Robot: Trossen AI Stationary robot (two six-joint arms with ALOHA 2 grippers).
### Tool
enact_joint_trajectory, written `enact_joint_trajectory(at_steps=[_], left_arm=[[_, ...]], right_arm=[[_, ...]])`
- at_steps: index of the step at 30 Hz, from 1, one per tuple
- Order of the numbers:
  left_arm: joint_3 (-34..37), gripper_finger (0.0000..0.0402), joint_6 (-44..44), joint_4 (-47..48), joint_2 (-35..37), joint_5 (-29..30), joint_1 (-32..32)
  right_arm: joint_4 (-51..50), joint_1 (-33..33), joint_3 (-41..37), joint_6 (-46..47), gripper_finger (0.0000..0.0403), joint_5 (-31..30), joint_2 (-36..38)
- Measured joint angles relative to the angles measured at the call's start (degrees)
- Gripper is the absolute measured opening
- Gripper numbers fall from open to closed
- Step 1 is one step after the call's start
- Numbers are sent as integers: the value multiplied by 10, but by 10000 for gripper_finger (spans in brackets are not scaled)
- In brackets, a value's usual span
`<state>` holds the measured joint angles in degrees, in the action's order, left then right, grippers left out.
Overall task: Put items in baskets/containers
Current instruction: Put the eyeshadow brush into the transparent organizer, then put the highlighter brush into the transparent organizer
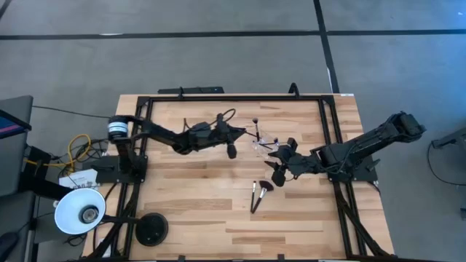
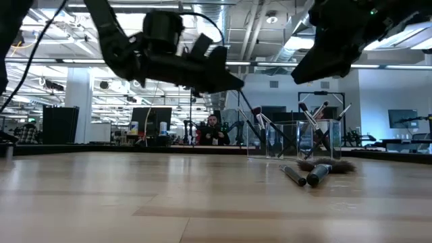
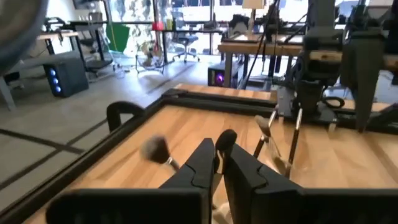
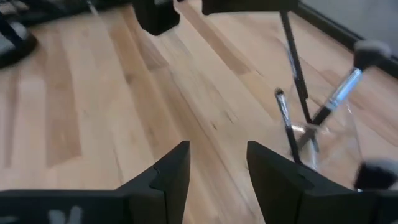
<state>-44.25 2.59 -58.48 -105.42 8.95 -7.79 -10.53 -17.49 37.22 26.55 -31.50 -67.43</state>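
A clear cup [image 1: 266, 143] [image 2: 293, 138] stands upright mid-table with several slim brushes [image 4: 336, 93] leaning in it, heads up. Two more brushes [image 1: 258, 193] [image 2: 314, 172] lie flat on the wood nearer the front edge. My left gripper [image 1: 242, 134] [image 3: 219, 152] hovers just left of the cup, shut on a dark brush. My right gripper [image 1: 277, 164] [image 4: 217, 162] is open, raised off the table on the cup's right and near side, with only bare wood between its fingers. My left gripper pinches a slim brush by its dark handle [image 3: 177, 165] between the two fingers, which lie across it. The small dark head [image 3: 152, 148] sits right at the fingertips. The handle [image 4: 295, 62] slants down from the gripper, with its lower end inside the cup and lifted clear of the table.
A black frame rail [image 1: 328, 124] runs round the wooden table. A white lamp shade [image 1: 80, 211] and a black round base [image 1: 151, 229] sit at the near left corner. A person [image 2: 214, 128] sits in the room beyond. Bare wood lies left of the loose brushes.
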Motion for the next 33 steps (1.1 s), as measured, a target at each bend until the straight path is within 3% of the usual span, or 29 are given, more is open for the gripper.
enact_joint_trajectory(at_steps=[10, 23, 30, 33], left_arm=[[-37, 28, 1, 3, -69, -21, -2], [-37, 111, 0, 4, -71, -17, -2], [-36, 148, -13, 16, -25, -17, 30], [-36, 148, -11, 63, 19, -17, 58]], right_arm=[[15, 26, 0, 0, 141, 16, -42], [38, 38, 0, 0, 134, 20, -42], [42, 36, 0, -2, 132, 93, -42], [63, 25, 0, -51, 131, 121, -42]])
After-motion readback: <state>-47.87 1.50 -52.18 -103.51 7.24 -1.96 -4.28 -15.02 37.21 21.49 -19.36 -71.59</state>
